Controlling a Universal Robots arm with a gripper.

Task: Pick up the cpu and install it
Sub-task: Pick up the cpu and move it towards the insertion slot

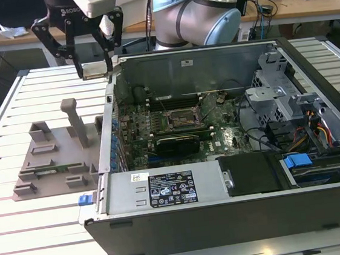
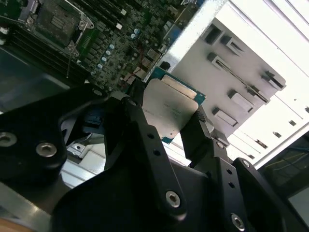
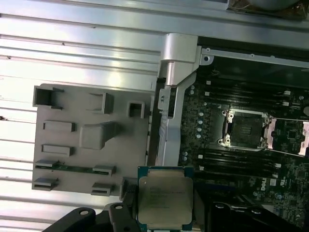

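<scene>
My gripper (image 1: 96, 70) is shut on the cpu (image 1: 95, 70), a flat silver chip with a thin green rim. It hangs in the air above the far left corner of the open computer case (image 1: 228, 216) in the exterior view. In both wrist views the black fingers clamp the cpu (image 2: 169, 108) (image 3: 165, 195) by two opposite edges. The open cpu socket (image 1: 184, 118) (image 3: 245, 129) lies on the green motherboard inside the case, off to the exterior view's right of the gripper and lower down. Its metal frame stands flipped open.
A grey plastic holder block (image 1: 54, 155) (image 3: 77, 140) with upright posts sits on the slatted white table (image 1: 24, 240) beside the case's left wall. A black expansion card (image 1: 177, 142) lies just in front of the socket. Drive bays and cables (image 1: 304, 131) fill the case's right side.
</scene>
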